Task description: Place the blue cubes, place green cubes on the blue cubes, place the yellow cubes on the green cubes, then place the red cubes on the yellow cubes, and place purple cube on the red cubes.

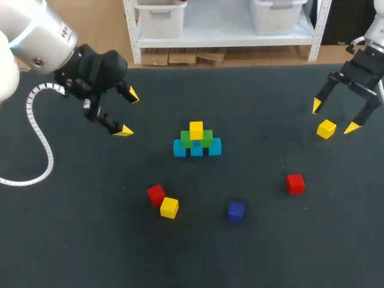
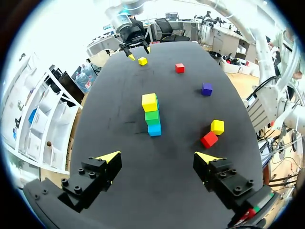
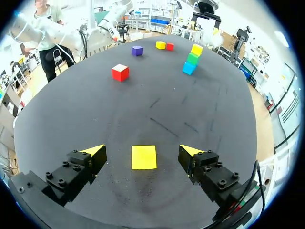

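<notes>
At the table's middle stands a pyramid: three blue cubes (image 1: pixel 197 149) at the base, two green cubes (image 1: pixel 188 140) on them and one yellow cube (image 1: pixel 196 129) on top. My right gripper (image 1: pixel 334 117) hangs open at the far right, and a loose yellow cube (image 1: pixel 326 129) lies on the mat under the gap between its fingers; the right wrist view shows this cube (image 3: pixel 144 157) between the tips, untouched. My left gripper (image 1: pixel 127 112) is open and empty, left of the pyramid (image 2: pixel 151 114). Loose at the front lie a red cube (image 1: pixel 156 194), a yellow cube (image 1: pixel 169 207), a purple cube (image 1: pixel 236 211) and a second red cube (image 1: pixel 294 183).
The dark mat (image 1: pixel 78 240) covers the whole table. A white ribbed cable (image 1: pixel 42 144) from my left arm loops over the table's left side. Bare mat lies at the front left and front right.
</notes>
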### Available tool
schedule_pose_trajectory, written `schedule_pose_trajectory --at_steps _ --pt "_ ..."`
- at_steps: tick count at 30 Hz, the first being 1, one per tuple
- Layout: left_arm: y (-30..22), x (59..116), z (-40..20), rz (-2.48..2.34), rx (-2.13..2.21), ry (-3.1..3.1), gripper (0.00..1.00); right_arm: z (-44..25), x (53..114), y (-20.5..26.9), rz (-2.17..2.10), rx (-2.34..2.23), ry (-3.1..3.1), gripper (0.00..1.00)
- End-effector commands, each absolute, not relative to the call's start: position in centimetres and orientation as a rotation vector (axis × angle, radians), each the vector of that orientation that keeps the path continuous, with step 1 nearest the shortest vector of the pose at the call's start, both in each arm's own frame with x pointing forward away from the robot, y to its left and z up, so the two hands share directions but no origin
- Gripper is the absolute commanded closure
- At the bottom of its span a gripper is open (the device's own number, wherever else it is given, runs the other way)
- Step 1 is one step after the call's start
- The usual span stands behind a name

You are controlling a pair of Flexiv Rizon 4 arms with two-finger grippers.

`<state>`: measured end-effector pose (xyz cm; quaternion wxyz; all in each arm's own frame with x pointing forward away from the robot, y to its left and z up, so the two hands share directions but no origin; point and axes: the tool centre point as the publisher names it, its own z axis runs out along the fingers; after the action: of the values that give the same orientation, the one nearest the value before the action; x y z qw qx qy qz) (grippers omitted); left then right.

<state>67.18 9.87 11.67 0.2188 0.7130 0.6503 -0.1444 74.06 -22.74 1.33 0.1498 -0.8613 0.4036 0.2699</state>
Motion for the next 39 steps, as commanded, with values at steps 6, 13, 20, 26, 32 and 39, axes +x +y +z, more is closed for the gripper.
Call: schedule_pose_trajectory --at_steps 6,13,20,26,32,39 --pt "9.9 67.3 11.7 -0.401 1.976 1.801 0.0 0.9 73.8 -22.8 0.796 -2.458 1.146 0.54" --pt "9.9 67.3 11.7 -0.401 1.976 1.801 0.0 0.3 73.7 -23.0 0.804 -2.447 1.14 0.53" --pt "9.9 67.3 11.7 -0.401 1.976 1.801 0.0 -0.2 73.7 -23.1 0.816 -2.436 1.13 0.52" --pt "9.9 67.3 11.7 -0.401 1.976 1.801 0.0 -0.5 73.8 -23.0 0.822 -2.429 1.123 0.53" --pt "9.9 67.3 11.7 -0.401 1.976 1.801 0.0 -0.7 73.9 -22.8 0.83 -2.414 1.122 1.0" --pt "9.9 67.3 11.7 -0.401 1.976 1.801 0.0 -0.5 73.6 -22.4 0.847 -2.367 1.167 1.0"
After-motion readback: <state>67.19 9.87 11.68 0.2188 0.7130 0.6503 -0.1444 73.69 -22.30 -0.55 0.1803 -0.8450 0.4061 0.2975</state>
